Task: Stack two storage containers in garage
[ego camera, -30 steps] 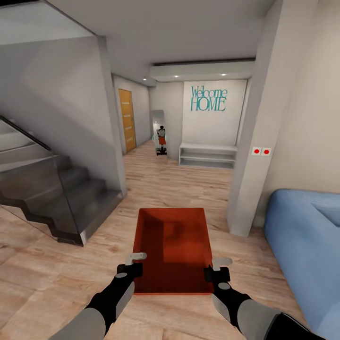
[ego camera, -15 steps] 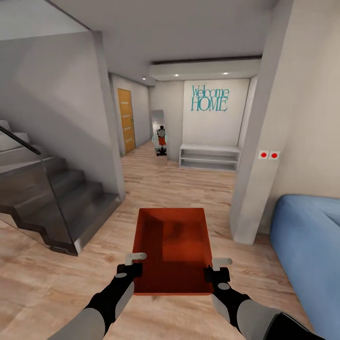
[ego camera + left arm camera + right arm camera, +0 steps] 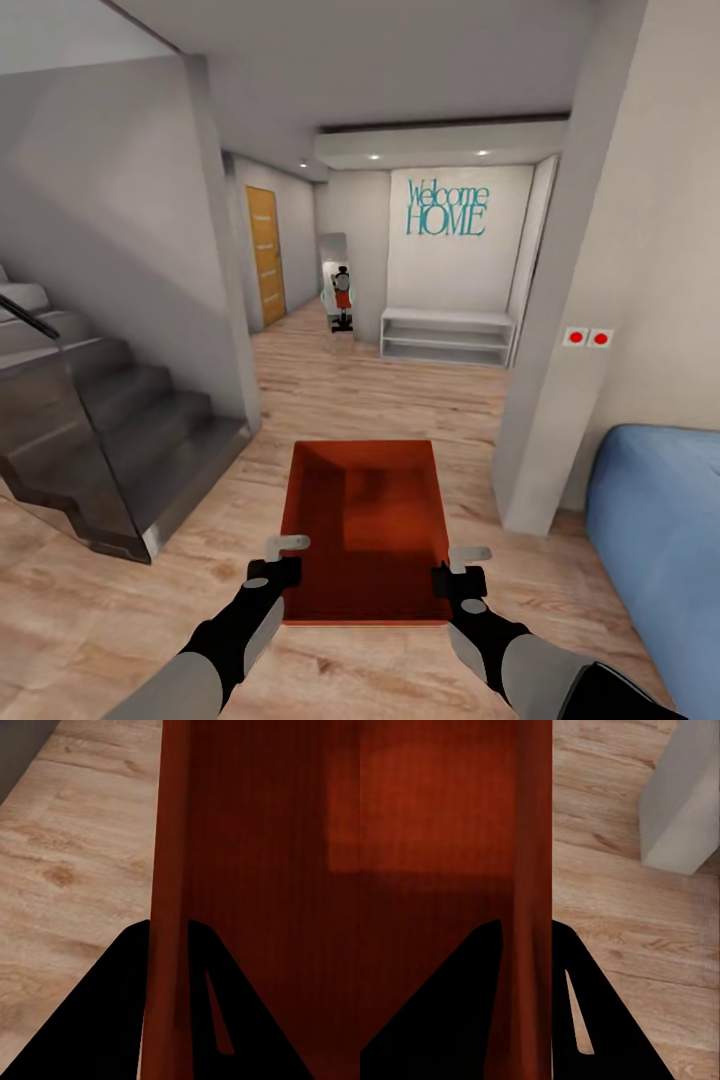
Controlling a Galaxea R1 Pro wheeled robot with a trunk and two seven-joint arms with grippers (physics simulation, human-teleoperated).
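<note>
- Left gripper [image 3: 281,563]: at 7 o'clock in the head view, fingers clamped on the left side wall of the storage container [image 3: 365,530]; the left wrist view shows that thin wall [image 3: 169,907] pinched between the two dark fingers [image 3: 120,1020].
- Right gripper [image 3: 452,570]: at 5 o'clock, clamped likewise on the right side wall; the right wrist view shows the wall [image 3: 534,885] running between its fingers [image 3: 472,1020].
- Storage container: orange-red, open-topped, empty, carried level between both grippers at the near end; long axis points to 12 o'clock, straight ahead. Both arms equally near it.
- Wood floor [image 3: 110,600]: light planks under the load; judged that the carry is under way, garage not yet reached.
- Staircase [image 3: 90,440]: dark steps at 9 o'clock.
- Blue sofa [image 3: 660,520]: at 3 o'clock.
- Pillar [image 3: 560,380]: pale, at 2 o'clock, with two red buttons [image 3: 587,338].
- Hallway: at 12 o'clock, ending in a white shelf [image 3: 445,335], a "Welcome HOME" sign [image 3: 447,208] and a wooden door [image 3: 266,255] at 11 o'clock.
</note>
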